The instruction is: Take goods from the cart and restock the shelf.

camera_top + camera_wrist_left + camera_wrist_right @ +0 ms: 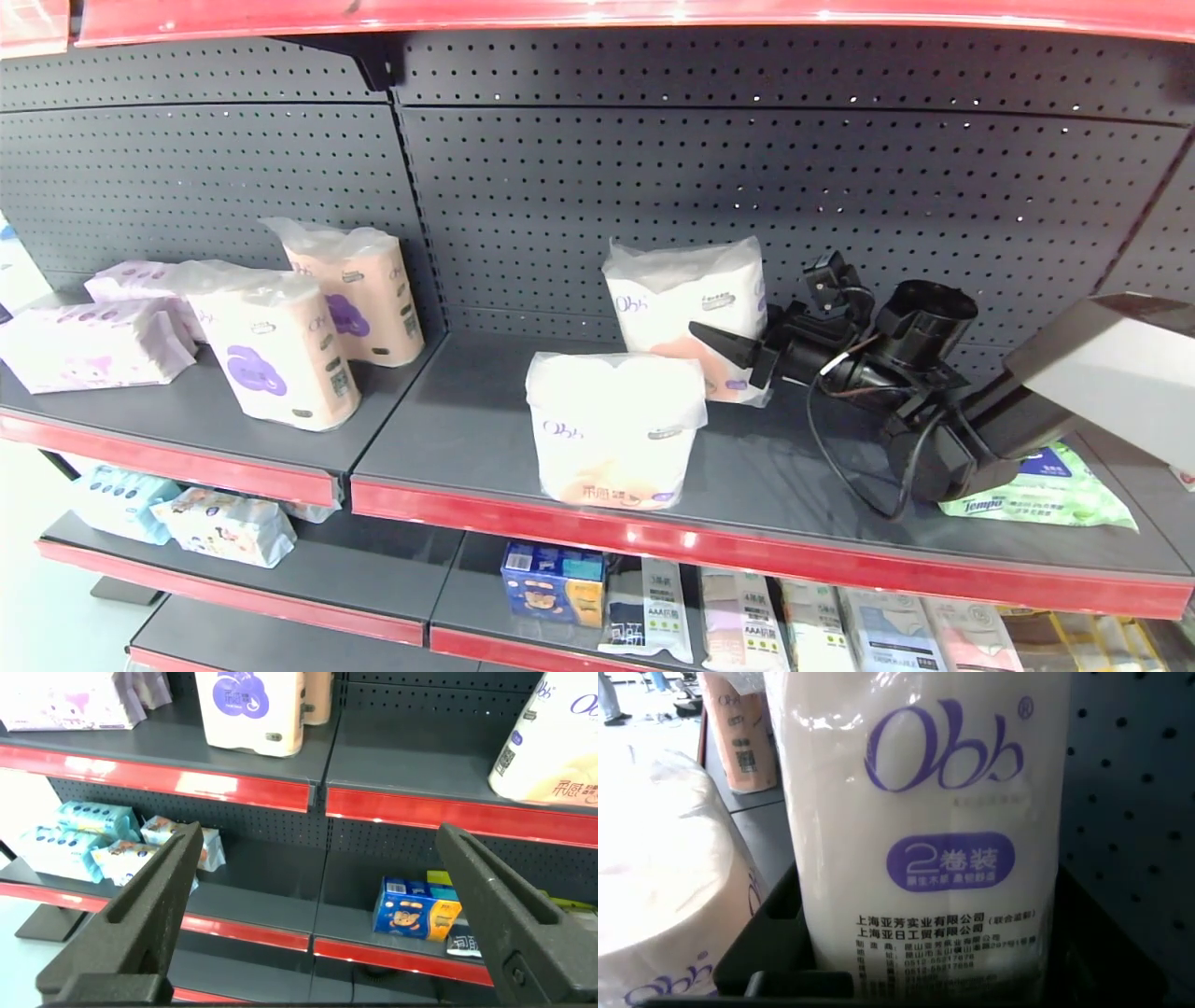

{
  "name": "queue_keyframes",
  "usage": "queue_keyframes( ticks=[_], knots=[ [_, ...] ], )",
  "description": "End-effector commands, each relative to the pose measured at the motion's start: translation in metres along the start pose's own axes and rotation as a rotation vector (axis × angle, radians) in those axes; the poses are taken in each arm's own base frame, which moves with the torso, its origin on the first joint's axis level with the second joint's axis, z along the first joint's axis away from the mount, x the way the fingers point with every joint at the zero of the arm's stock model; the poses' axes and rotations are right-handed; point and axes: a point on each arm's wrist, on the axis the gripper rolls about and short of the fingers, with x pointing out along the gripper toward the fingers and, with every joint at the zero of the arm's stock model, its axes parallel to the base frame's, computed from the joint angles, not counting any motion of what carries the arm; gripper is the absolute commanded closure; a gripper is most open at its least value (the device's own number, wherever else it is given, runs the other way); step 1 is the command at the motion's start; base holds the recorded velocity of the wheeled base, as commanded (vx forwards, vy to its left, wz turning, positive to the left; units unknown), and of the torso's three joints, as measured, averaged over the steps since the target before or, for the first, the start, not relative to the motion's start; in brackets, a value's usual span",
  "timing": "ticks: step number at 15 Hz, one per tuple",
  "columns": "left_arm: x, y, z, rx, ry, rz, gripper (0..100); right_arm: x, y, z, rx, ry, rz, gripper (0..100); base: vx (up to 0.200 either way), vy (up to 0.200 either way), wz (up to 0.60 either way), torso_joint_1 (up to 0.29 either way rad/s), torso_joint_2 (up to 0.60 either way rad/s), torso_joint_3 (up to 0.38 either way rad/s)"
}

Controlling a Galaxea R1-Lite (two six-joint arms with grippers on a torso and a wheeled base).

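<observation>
Where the rear roll pack point(686, 299) is held up off the shelf point(467, 420), we note the right gripper point(714, 331) around it, clamping it; left gripper point(318, 835) hangs wide open.

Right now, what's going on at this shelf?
The right gripper is up against the rear roll pack, which is held above the shelf behind the front pack. It grips the pack. The left gripper is open and empty, its fingers spread, facing the lower shelves.
</observation>
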Motion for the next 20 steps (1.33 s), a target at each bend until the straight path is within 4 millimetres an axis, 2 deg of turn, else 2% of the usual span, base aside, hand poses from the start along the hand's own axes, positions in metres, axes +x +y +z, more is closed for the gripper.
queue_keyframes(
  ticks=[1,10,20],
  knots=[
    [0.0,0.0,0.0,0.0,0.002,0.001,0,0.008,0.0,-0.007,0.001,0.0,0.011,100,0.0,0.0,0.0,0.0,0.0,0.0],
    [0.0,0.0,0.0,0.0,0.002,0.001,0,0.024,-0.003,-0.028,0.005,0.003,0.066,100,0.0,0.0,0.0,0.0,0.0,0.0],
    [0.0,0.0,0.0,0.0,0.002,0.001,0,0.038,-0.004,-0.043,0.027,-0.004,0.123,100,0.0,0.0,0.0,0.0,0.0,0.0]
  ],
)
